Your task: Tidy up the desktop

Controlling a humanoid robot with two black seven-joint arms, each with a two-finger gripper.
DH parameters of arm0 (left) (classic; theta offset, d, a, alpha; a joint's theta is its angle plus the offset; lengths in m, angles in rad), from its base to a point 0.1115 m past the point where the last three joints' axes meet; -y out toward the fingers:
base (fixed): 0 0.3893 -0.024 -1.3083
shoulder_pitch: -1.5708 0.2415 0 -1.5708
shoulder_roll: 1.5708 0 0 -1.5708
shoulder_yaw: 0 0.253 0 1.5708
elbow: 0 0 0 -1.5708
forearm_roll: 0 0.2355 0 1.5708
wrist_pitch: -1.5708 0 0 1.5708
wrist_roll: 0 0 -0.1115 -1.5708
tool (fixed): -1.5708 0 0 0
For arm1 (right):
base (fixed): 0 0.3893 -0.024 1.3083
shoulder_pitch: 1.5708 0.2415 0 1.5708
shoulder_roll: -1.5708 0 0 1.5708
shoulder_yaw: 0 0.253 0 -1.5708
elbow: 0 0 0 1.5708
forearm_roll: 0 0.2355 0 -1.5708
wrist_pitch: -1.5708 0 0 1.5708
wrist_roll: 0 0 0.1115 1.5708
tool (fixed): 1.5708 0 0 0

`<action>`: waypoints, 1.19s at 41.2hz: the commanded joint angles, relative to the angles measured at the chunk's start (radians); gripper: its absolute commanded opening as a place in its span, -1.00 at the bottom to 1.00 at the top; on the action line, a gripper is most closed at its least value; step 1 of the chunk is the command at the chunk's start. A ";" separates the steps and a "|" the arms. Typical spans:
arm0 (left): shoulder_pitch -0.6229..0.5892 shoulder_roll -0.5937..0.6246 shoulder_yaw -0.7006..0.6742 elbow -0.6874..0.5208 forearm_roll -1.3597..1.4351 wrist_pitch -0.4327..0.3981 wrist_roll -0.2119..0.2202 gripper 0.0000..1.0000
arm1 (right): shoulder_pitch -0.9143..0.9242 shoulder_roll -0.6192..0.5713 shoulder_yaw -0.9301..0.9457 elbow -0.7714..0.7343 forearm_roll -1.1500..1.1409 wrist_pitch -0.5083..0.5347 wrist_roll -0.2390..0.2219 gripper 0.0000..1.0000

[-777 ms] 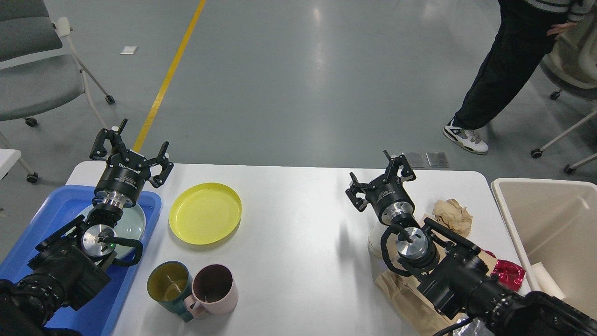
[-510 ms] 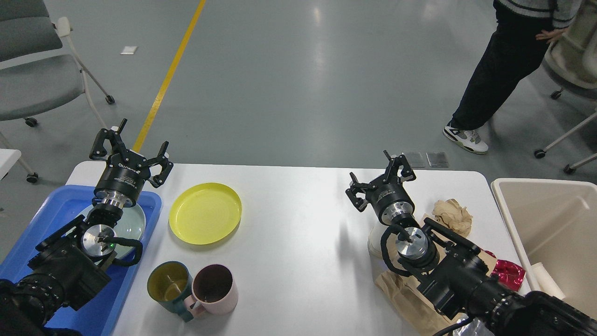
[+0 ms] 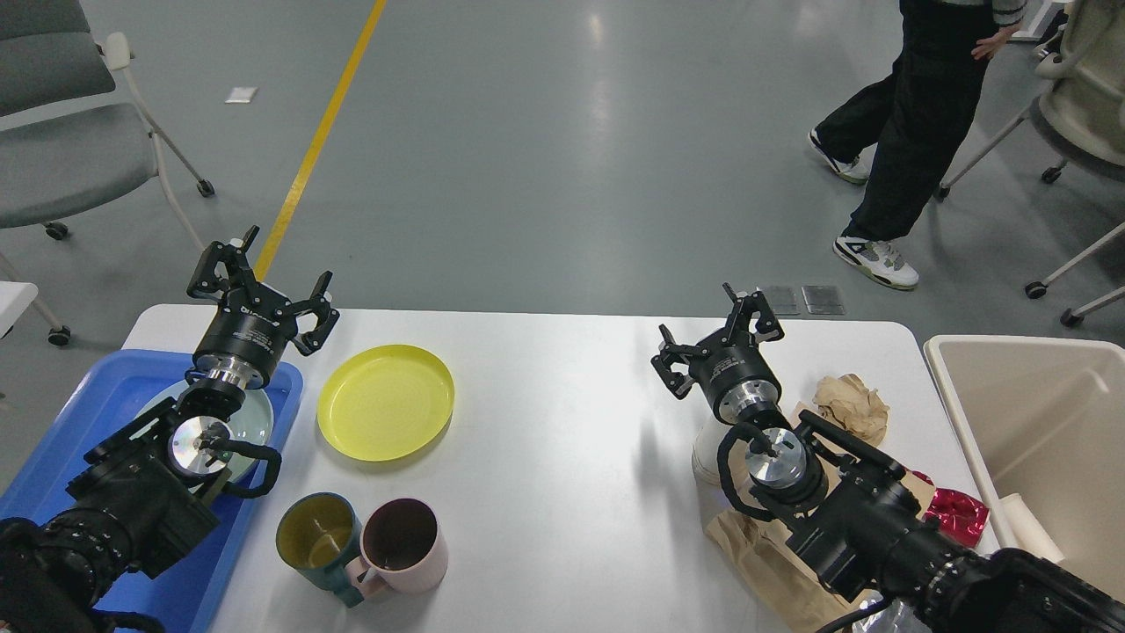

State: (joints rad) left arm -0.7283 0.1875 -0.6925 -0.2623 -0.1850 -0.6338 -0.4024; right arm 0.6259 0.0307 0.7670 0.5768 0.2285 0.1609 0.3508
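Grey shop floor with a yellow line; the white desktop fills the near view. Landmark: yellow plate, left of centre on the desktop. Left of the plate, blue tray; above the tray, left gripper, fingers spread, empty. Near side of the plate, two mugs touching. Well right of the plate, right gripper, fingers spread, empty; crumpled brown paper to the right of it.

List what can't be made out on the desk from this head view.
- White cup: mostly behind the right arm.
- Brown paper bag: covered by the right arm, cut by the bottom edge.
- Red wrapper: partly behind the arm.
- Pale plate in the blue tray: largely under the left arm.
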 commanded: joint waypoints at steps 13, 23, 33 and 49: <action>-0.358 0.101 0.534 0.002 0.038 0.138 0.002 1.00 | 0.000 0.000 0.000 0.002 0.000 0.000 0.000 1.00; -0.474 0.104 0.812 0.003 0.180 0.132 0.002 1.00 | 0.000 0.000 0.000 0.002 0.000 0.000 0.000 1.00; -0.614 0.104 1.178 0.000 0.344 0.121 0.002 1.00 | 0.000 0.000 0.000 0.003 0.000 0.000 0.000 1.00; -0.907 0.165 1.599 -0.335 0.346 0.063 0.002 1.00 | 0.000 0.000 0.000 0.003 0.000 0.000 0.000 1.00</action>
State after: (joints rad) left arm -1.5201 0.3104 0.8216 -0.3884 0.1610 -0.5605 -0.4004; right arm 0.6259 0.0307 0.7669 0.5802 0.2285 0.1611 0.3513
